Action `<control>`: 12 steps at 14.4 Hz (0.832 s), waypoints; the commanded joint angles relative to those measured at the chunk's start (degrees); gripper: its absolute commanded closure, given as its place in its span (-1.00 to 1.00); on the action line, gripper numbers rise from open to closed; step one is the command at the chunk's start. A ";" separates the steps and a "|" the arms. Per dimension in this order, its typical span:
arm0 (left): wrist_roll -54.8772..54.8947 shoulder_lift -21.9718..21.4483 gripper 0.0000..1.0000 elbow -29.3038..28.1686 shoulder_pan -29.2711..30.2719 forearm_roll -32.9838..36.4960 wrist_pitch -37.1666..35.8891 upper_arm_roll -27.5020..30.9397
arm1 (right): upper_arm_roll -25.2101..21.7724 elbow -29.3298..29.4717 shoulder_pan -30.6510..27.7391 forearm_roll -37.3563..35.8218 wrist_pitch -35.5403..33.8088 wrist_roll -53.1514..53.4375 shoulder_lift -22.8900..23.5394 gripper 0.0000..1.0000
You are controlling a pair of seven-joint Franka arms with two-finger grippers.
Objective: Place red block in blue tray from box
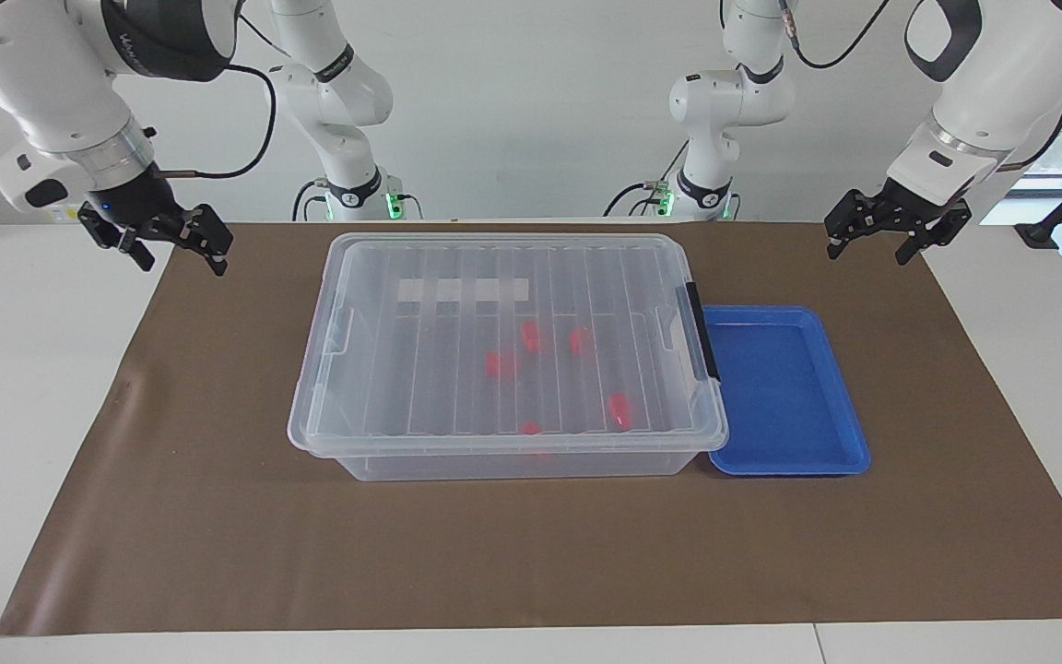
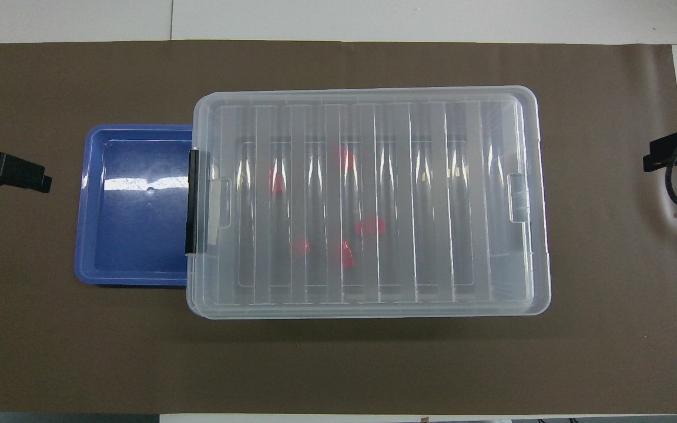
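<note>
Clear plastic box (image 1: pixel 508 355) sits mid-worktop on a brown mat (image 1: pixel 218 516), ribbed see-through lid (image 2: pixel 368 200) on, black latch (image 1: pixel 702 332) at the end toward the left arm. Five red blocks are visible through the lid, all inside the box: one red block (image 1: pixel 501 363) near the middle, another (image 1: pixel 530 336) just beside it and nearer the robots, a third (image 1: pixel 579 341) toward the latch end, a fourth (image 1: pixel 619 409) farther from the robots, a fifth (image 1: pixel 530 428) by the wall farthest from the robots. Blocks lie apart, none stacked. Stub orientation can't be told through the ribs.

Blue tray (image 1: pixel 840 433) lies flat on the mat, touching or just beside the latch end of the box, its edge partly under the lid overhang. Nothing red in it.

Left hand (image 1: pixel 896 235) hangs in the air over the mat edge at the left arm's end, released, fingers spread, holding nothing, well apart from the tray. Right hand (image 1: pixel 176 247) hangs over the mat edge at the right arm's end, also released and empty, well apart from the box. Both arms wait. White worktop (image 1: pixel 33 369) shows around the mat.
</note>
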 commanded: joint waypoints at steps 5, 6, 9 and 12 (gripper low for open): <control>0.32 -1.32 -1.00 -0.96 -0.12 1.03 -0.17 0.25 | 0.53 -0.22 0.39 0.28 0.93 -0.80 -0.18 -1.00; 0.32 -1.23 -1.00 -0.96 -0.12 1.03 -0.17 0.25 | 0.53 -0.22 1.26 0.45 1.20 -0.62 -0.18 -1.00; 0.32 -1.23 -1.00 -0.96 -0.12 1.03 -0.17 0.25 | 0.53 -3.45 6.09 0.72 6.98 7.78 -0.79 -1.00; 0.32 -1.23 -1.00 -0.96 -0.12 1.03 -0.17 0.25 | 0.53 -8.38 11.19 0.72 13.75 15.53 -0.54 -1.00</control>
